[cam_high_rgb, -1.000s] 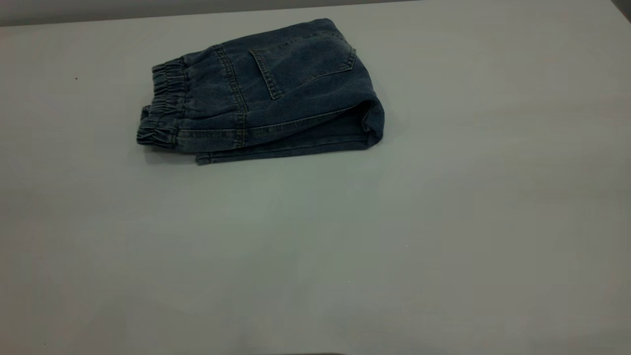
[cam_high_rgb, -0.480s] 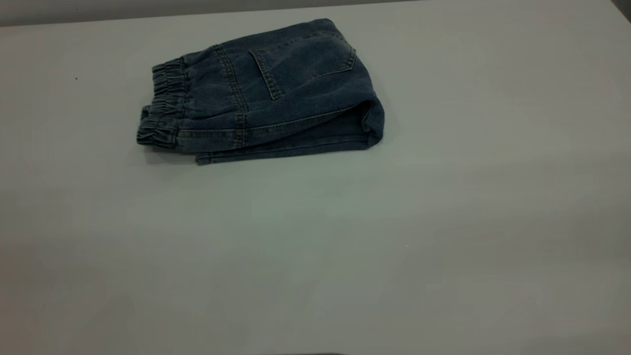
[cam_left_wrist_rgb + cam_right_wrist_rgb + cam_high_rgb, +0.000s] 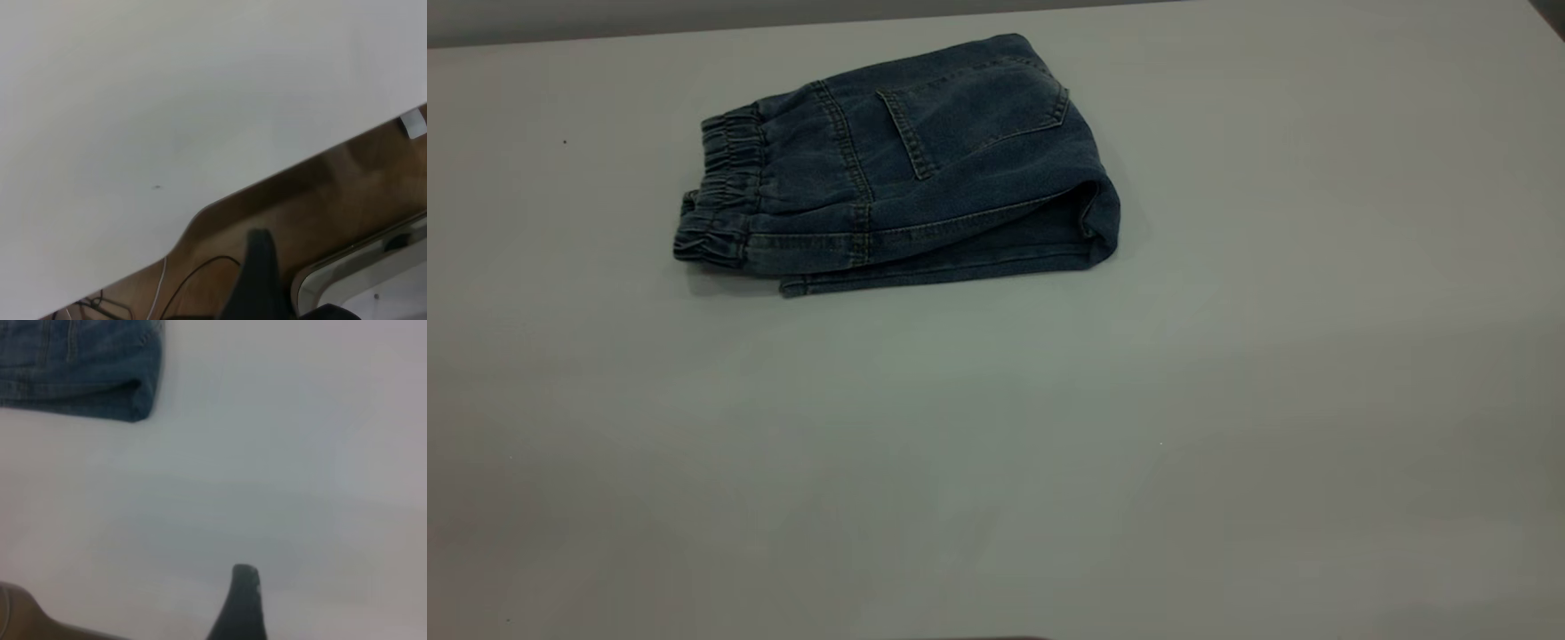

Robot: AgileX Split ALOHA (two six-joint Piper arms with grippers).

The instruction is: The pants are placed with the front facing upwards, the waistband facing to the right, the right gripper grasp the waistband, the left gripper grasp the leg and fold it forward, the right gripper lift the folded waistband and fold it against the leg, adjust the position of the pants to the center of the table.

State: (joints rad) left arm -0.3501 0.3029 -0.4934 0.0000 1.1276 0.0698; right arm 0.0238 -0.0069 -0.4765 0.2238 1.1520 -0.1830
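Observation:
The blue denim pants (image 3: pixel 925 169) lie folded on the white table (image 3: pixel 1227 427), toward its far left part. A back pocket faces up, and the ruched waistband (image 3: pixel 725 191) points left. Neither gripper appears in the exterior view. In the right wrist view a folded corner of the pants (image 3: pixel 80 367) shows far off. The right gripper (image 3: pixel 301 613) hangs open over bare table (image 3: pixel 300 453), with one black finger (image 3: pixel 243 603) visible. My left gripper (image 3: pixel 331 283) is open beyond the table's edge (image 3: pixel 167 100), holding nothing, one finger (image 3: pixel 259 273) showing.
In the left wrist view a brown floor (image 3: pixel 313 193) with thin cables (image 3: pixel 193 273) lies past the table's rounded edge. A pale framed panel (image 3: pixel 373 280) sits beside it. A grey wall strip (image 3: pixel 694 13) runs behind the table.

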